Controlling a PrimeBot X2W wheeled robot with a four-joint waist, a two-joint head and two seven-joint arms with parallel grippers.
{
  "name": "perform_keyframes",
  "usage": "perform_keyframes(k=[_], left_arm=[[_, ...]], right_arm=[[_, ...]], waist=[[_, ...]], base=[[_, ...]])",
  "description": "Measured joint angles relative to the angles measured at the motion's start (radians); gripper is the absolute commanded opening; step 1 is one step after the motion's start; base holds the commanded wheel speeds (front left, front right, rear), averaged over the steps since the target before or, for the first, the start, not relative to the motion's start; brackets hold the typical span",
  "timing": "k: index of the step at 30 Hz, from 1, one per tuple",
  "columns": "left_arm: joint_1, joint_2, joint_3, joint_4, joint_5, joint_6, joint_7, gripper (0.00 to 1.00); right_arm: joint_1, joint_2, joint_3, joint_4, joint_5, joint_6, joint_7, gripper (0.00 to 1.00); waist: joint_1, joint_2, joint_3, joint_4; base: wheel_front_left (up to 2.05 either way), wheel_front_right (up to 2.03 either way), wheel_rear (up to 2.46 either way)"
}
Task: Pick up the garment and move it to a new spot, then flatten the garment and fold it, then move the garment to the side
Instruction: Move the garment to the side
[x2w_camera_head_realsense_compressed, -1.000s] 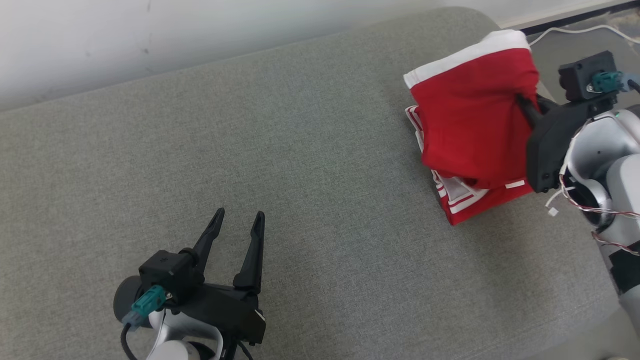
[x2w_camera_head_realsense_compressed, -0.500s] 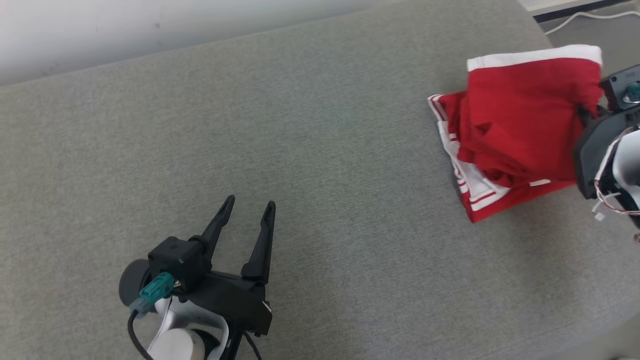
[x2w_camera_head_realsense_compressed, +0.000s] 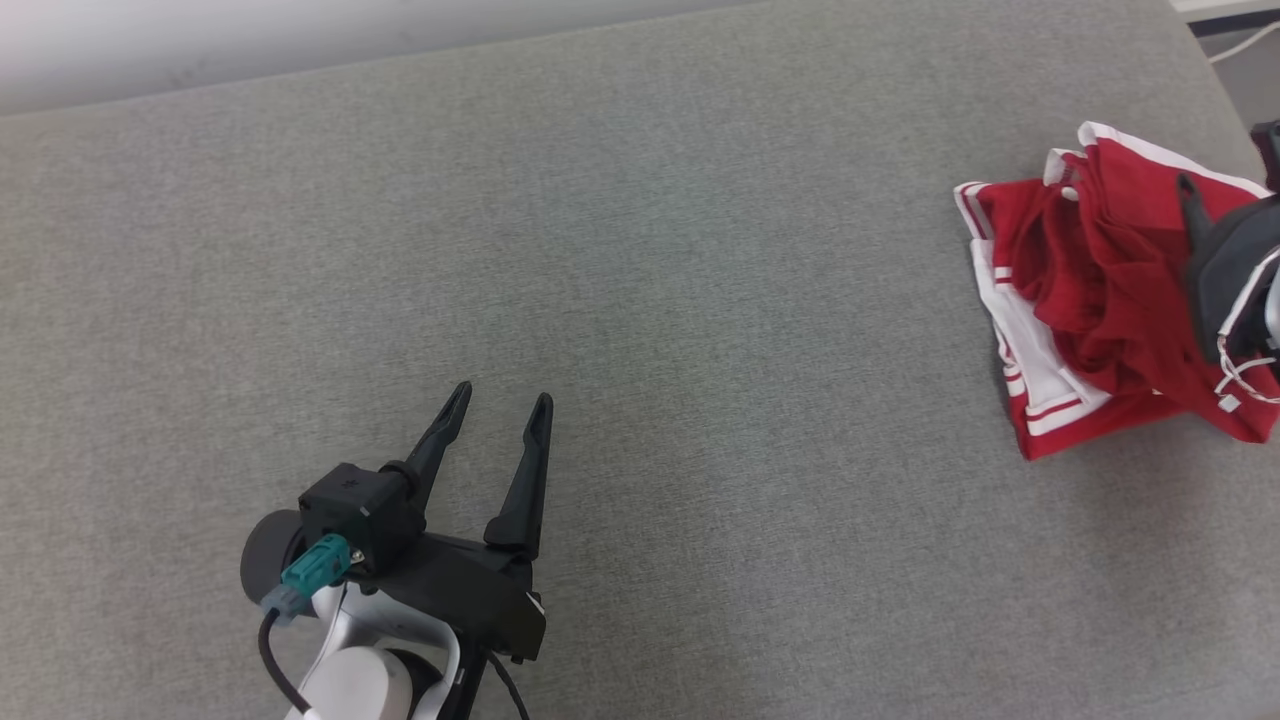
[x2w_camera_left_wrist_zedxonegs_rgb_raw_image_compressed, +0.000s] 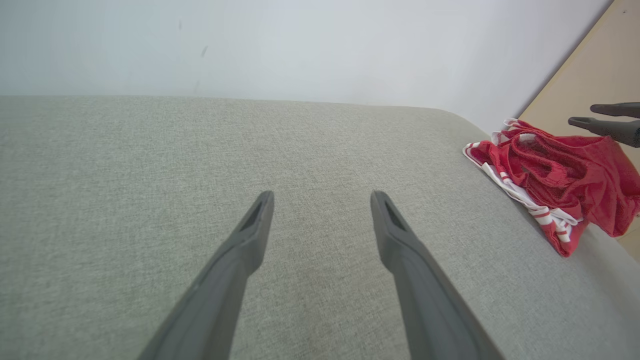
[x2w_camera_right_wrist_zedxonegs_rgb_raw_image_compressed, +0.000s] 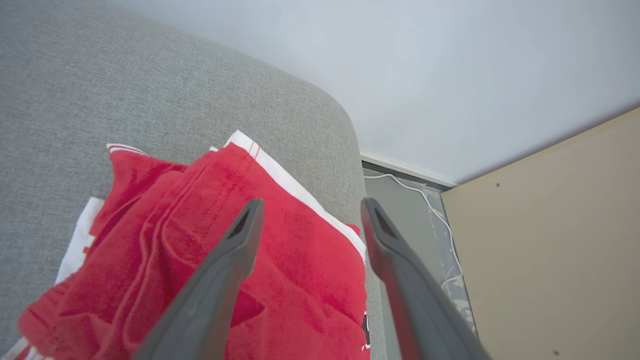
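Red-and-white crumpled cloth garment (x2w_camera_head_realsense_compressed: 1090, 300) lies far right on a grey fabric cushion (x2w_camera_head_realsense_compressed: 640, 250); right gripper (x2w_camera_right_wrist_zedxonegs_rgb_raw_image_compressed: 311, 205) jaws apart above it, left gripper (x2w_camera_head_realsense_compressed: 502, 395) jaws apart, lower left. Set-down seems done; next, lifting clear without snagging.

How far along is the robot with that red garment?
Done: the red garment lies at the right end of the grey cushion. In hand: nothing; the right gripper is open over it, the left gripper open elsewhere. Left: it looks bunched, but flattening and folding are done; probably only withdrawing the arm remains.
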Motion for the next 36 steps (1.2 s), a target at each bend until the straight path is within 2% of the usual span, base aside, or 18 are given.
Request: perform_keyframes(k=[9, 15, 19, 23, 26, 29, 36], left_arm=[[0.0, -0.004, 0.014, 0.03, -0.009, 0.0, -0.018, 1.0], [0.005, -0.006, 0.02, 0.055, -0.015, 0.001, -0.037, 1.0], [0.021, -0.007, 0.022, 0.068, -0.018, 0.002, -0.055, 1.0], [0.034, -0.008, 0.022, 0.075, -0.017, 0.003, -0.084, 1.0], [0.052, -0.008, 0.027, 0.075, -0.016, 0.011, -0.099, 1.0], [0.07, -0.007, 0.031, 0.074, -0.016, 0.012, -0.111, 1.0], [0.088, 0.008, 0.029, 0.05, 0.004, 0.019, -0.138, 1.0]], right_arm=[[-0.004, 0.051, 0.021, 0.005, -0.004, -0.003, -0.096, 1.0], [0.078, 0.082, 0.02, -0.013, -0.001, -0.026, -0.162, 1.0], [0.134, 0.097, 0.001, -0.067, 0.013, -0.059, -0.227, 1.0], [0.236, 0.122, -0.057, -0.157, 0.054, -0.121, -0.321, 1.0], [0.317, 0.156, -0.101, -0.214, 0.084, -0.147, -0.379, 1.0], [0.394, 0.196, -0.14, -0.267, 0.122, -0.16, -0.429, 1.0], [0.524, 0.258, -0.187, -0.379, 0.165, -0.166, -0.528, 1.0]], waist=[[0.0, -0.0001, -0.022, 0.019], [0.0, -0.0001, -0.059, 0.02], [-0.0001, -0.0002, -0.092, 0.019], [-0.0001, -0.0002, -0.141, 0.019], [-0.0001, -0.0003, -0.172, 0.021], [-0.0002, -0.0002, -0.203, 0.024], [-0.0002, -0.0003, -0.259, 0.043]], base=[[0.0, 0.0, 0.0], [0.0, 0.0, 0.0], [0.0, 0.0, 0.0], [0.0, 0.0, 0.0], [0.0, 0.0, 0.0], [0.0, 0.0, 0.0], [0.0, 0.0, 0.0]])
